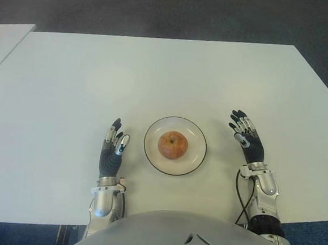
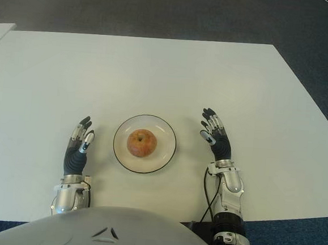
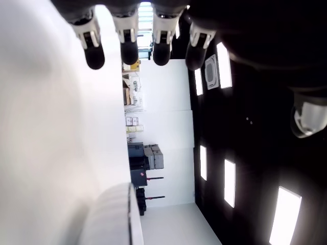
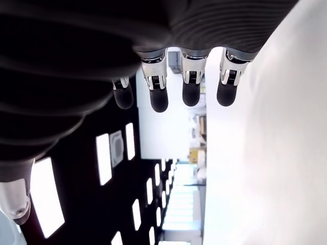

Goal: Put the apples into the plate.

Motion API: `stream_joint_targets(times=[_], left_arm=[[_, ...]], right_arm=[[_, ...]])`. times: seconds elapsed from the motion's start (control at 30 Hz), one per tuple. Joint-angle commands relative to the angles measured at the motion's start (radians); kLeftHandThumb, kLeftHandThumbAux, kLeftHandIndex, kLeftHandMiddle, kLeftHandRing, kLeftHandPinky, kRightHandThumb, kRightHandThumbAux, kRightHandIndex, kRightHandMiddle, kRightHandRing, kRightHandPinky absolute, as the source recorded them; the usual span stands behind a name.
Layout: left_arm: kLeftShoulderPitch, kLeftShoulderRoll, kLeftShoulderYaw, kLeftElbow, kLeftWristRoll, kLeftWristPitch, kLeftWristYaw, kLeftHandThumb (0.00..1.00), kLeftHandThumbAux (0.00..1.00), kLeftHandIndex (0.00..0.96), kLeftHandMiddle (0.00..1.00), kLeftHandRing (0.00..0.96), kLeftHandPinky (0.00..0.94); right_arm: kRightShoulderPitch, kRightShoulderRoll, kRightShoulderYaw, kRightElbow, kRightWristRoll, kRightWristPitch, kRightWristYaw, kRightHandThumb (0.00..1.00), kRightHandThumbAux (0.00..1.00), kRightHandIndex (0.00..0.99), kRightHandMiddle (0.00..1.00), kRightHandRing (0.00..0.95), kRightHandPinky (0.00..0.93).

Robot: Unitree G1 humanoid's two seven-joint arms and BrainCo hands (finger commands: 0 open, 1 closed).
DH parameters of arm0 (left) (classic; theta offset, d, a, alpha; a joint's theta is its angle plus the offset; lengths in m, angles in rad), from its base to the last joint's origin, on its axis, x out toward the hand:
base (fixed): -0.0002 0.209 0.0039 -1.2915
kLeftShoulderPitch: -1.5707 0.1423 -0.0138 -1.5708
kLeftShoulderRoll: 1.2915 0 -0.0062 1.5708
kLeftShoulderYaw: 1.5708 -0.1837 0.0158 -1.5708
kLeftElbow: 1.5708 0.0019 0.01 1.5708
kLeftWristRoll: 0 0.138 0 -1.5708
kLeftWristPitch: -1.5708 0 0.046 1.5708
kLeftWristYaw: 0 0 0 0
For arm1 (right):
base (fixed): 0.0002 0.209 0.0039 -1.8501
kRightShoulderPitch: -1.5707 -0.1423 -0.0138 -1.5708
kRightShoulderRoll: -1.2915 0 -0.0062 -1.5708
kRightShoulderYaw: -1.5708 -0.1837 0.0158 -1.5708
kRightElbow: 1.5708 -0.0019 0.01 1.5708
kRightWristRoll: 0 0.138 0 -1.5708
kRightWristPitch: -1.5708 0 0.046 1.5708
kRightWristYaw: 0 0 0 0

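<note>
One red-yellow apple sits in the middle of a white plate with a dark rim, near the front of the white table. My left hand shows just left of the plate, fingers straight and holding nothing. My right hand shows to the right of the plate, fingers also stretched out and empty. In the left wrist view the fingertips point out with nothing between them; the right wrist view shows the same for the right fingertips. No other apple is in view.
A second white table's corner shows at the far left. Dark floor lies beyond the table's far edge and along its right side.
</note>
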Motion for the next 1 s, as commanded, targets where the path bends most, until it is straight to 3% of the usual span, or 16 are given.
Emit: stream_joint_targets(times=[0.03, 0.43, 0.7, 1.0], left_arm=[[0.016, -0.03, -0.027, 0.026, 0.034, 0.035, 0.019, 0.06, 0.324, 0.109, 0.071, 0.045, 0.079], [0.034, -0.055, -0.055, 0.049, 0.092, 0.118, 0.067, 0.016, 0.35, 0.018, 0.015, 0.003, 0.036], [0.072, -0.074, -0.084, -0.032, 0.124, 0.242, 0.11, 0.028, 0.39, 0.001, 0.0, 0.0, 0.01], [0.095, -0.053, -0.126, -0.078, 0.141, 0.317, 0.123, 0.029, 0.38, 0.0, 0.0, 0.0, 0.003]], right_arm=[[0.163, 0.087, 0.047, 0.016, 0.015, 0.09, 0.002, 0.179, 0.515, 0.076, 0.125, 0.057, 0.002], [0.234, 0.057, 0.09, -0.155, 0.001, 0.183, -0.003, 0.157, 0.561, 0.037, 0.093, 0.032, 0.0], [0.275, 0.043, 0.118, -0.252, -0.016, 0.203, -0.002, 0.149, 0.599, 0.003, 0.015, 0.002, 0.0], [0.336, 0.024, 0.165, -0.405, -0.021, 0.267, -0.003, 0.145, 0.584, 0.0, 0.0, 0.0, 0.0]])
